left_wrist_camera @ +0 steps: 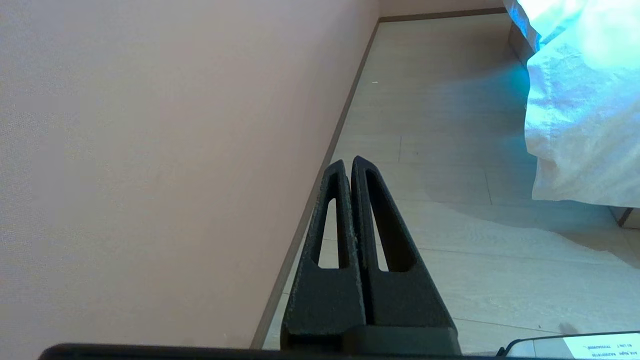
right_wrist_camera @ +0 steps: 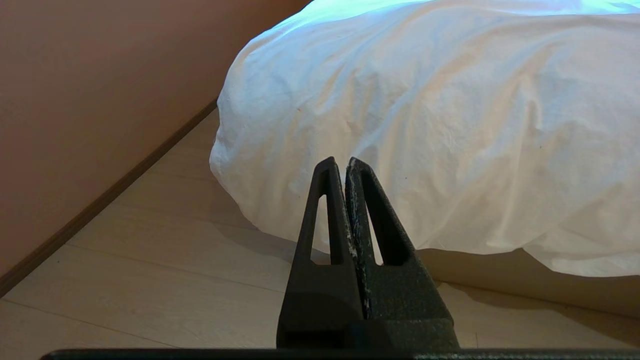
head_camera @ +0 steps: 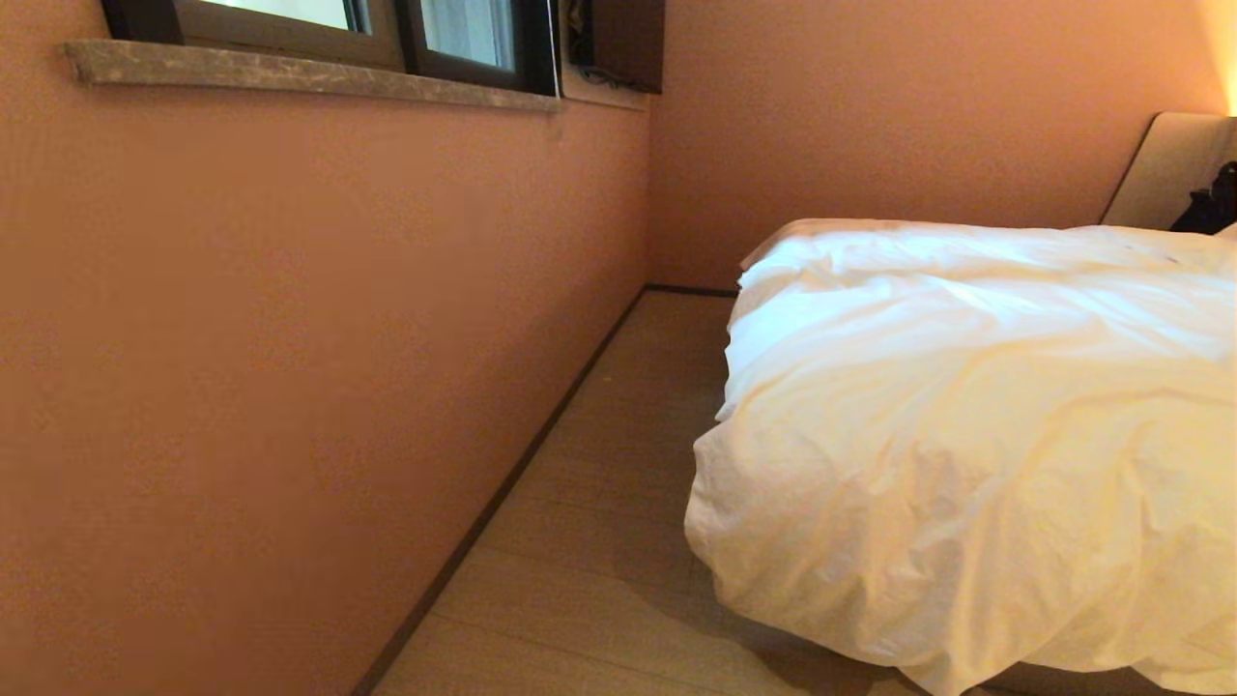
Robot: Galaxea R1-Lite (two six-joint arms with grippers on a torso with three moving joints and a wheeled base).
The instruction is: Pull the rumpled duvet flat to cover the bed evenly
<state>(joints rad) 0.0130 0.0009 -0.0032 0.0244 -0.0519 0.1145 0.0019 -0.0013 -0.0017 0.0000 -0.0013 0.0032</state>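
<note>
1. Nearest of all are the two grippers, each seen only from its own wrist camera. The left gripper [left_wrist_camera: 348,162] has its two black fingers pressed together with nothing between them. It points along the pale floor [left_wrist_camera: 450,240] close to the baseboard [left_wrist_camera: 320,185] of the wall [left_wrist_camera: 150,150].
2. The right gripper [right_wrist_camera: 340,162] also has its fingers pressed flat together and holds nothing. It points toward the hanging front edge of the duvet [right_wrist_camera: 425,125], apart from the cloth.
3. Neither arm shows in the head view.
4. The wooden floor [head_camera: 599,541] runs as a strip between the wall on the left and the bed on the right.
5. The duvet [head_camera: 966,435] is a thick, white, wrinkled heap. It bulges over the near left corner of the bed and droops low toward the floor there, hiding the mattress under it.
6. Beneath that drooping edge, a bit of the brown base of the bed [right_wrist_camera: 525,280] shows in the right wrist view.
7. Farther back the duvet lies crumpled across the top of the bed, with folds running toward the far end.
8. At the far right stands the beige headboard [head_camera: 1165,169], with a dark object [head_camera: 1213,208] against it, too small to tell what.
9. High on the left wall are a stone sill [head_camera: 309,75] and a dark-framed window [head_camera: 387,29].
</note>
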